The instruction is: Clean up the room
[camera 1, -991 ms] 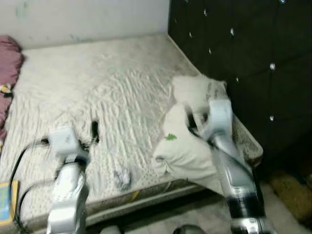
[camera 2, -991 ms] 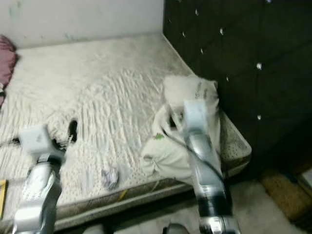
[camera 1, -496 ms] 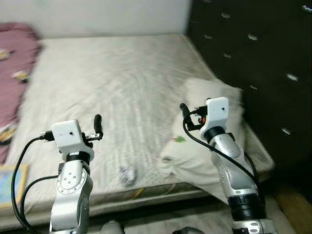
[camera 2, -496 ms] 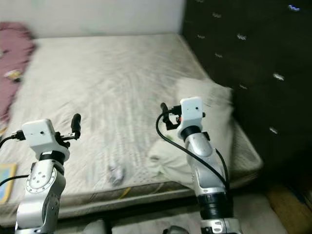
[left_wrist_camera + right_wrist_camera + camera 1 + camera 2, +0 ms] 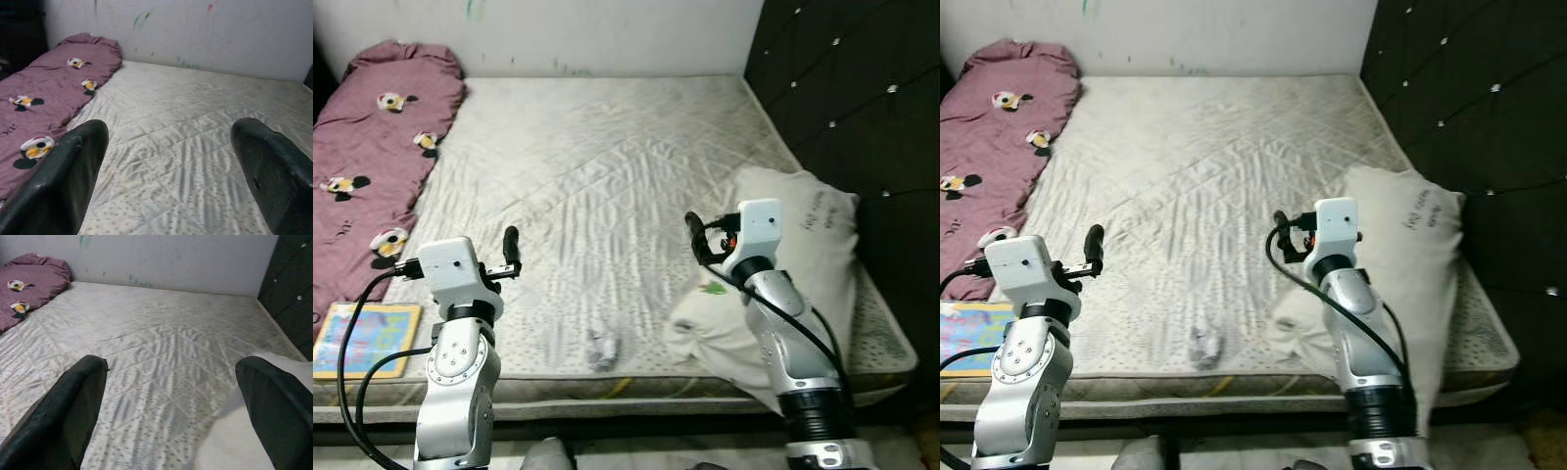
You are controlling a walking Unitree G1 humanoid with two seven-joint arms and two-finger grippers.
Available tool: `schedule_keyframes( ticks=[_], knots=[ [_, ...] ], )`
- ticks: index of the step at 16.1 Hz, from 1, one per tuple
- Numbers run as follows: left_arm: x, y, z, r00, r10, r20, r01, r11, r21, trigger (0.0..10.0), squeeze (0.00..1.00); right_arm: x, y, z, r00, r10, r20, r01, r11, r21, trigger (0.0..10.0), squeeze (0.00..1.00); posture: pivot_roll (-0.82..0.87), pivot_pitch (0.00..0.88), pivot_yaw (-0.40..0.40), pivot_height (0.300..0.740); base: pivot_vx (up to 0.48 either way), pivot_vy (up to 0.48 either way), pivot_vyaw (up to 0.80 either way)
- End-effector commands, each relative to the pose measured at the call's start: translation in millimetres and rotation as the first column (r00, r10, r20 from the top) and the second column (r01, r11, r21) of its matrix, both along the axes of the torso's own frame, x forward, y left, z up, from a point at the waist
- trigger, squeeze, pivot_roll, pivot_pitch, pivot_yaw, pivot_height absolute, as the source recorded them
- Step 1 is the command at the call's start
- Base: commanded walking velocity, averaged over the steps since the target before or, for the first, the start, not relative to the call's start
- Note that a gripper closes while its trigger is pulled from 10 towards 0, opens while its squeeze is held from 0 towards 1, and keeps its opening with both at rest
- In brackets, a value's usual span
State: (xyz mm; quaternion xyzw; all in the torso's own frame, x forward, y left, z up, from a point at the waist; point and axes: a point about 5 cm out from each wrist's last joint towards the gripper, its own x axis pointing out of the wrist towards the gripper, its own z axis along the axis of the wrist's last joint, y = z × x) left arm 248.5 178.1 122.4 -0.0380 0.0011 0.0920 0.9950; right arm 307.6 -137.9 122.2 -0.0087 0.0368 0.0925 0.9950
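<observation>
Both arms are up over the near edge of a bare quilted mattress (image 5: 607,147). The left gripper (image 5: 166,166) has its fingers spread wide with nothing between them, hovering over the near left part of the bed. Same deal with the right gripper (image 5: 171,406): fingers wide apart and empty, right beside a white pillow (image 5: 793,264) that lies by the dark tufted headboard (image 5: 862,88). A small crumpled white thing (image 5: 602,348), maybe a tissue or wrapper (too small to tell), sits on the mattress near the front edge, between the two arms. A maroon blanket with cartoon mouse prints (image 5: 372,157) runs along the left side, and a colourful flat book or board (image 5: 362,338) lies at the near left corner.
</observation>
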Motion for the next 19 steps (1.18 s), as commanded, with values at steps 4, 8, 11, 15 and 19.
schedule_keyframes(
  ticks=[4,8,11,15,19],
  knots=[
    [1.8,1.5,-0.3,1.0,-0.015,-0.012,0.015,1.0,0.002,10.0,0.0,-0.6,9.6,-0.7,1.0,-0.004,-0.014,0.004,1.0,0.014,10.0,0.0,-0.02,0.0,-0.007,0.74,0.0,0.48,0.0],
    [-1.1,4.4,-0.7,1.0,0.005,-0.014,-0.006,1.0,-0.01,10.0,0.0,0.9,-3.1,2.4,0.998,-0.06,-0.003,0.06,0.996,0.062,10.0,0.0,-0.02,0.004,-0.007,0.74,0.0,0.324,0.0],
    [-3.7,4.7,-1.0,0.998,-0.039,-0.047,0.037,0.999,-0.036,10.0,0.0,-0.6,-3.4,4.0,0.997,-0.071,0.011,0.07,0.995,0.067,10.0,0.0,-0.02,0.0,-0.009,0.74,0.0,0.0,0.0],
    [-7.2,10.1,-0.9,1.0,-0.007,-0.01,0.008,0.998,0.065,10.0,0.0,-2.6,-9.4,2.7,0.993,-0.114,0.01,0.113,0.991,0.069,10.0,0.0,-0.02,0.007,-0.01,0.74,0.0,0.0,0.0],
    [-9.7,14.3,-1.3,0.999,0.03,-0.016,-0.029,0.998,0.058,10.0,0.0,-3.5,-13.1,1.2,0.991,-0.134,0.007,0.133,0.989,0.068,10.0,0.0,-0.01,0.007,-0.011,0.74,0.0,0.0,0.0]
  ],
)
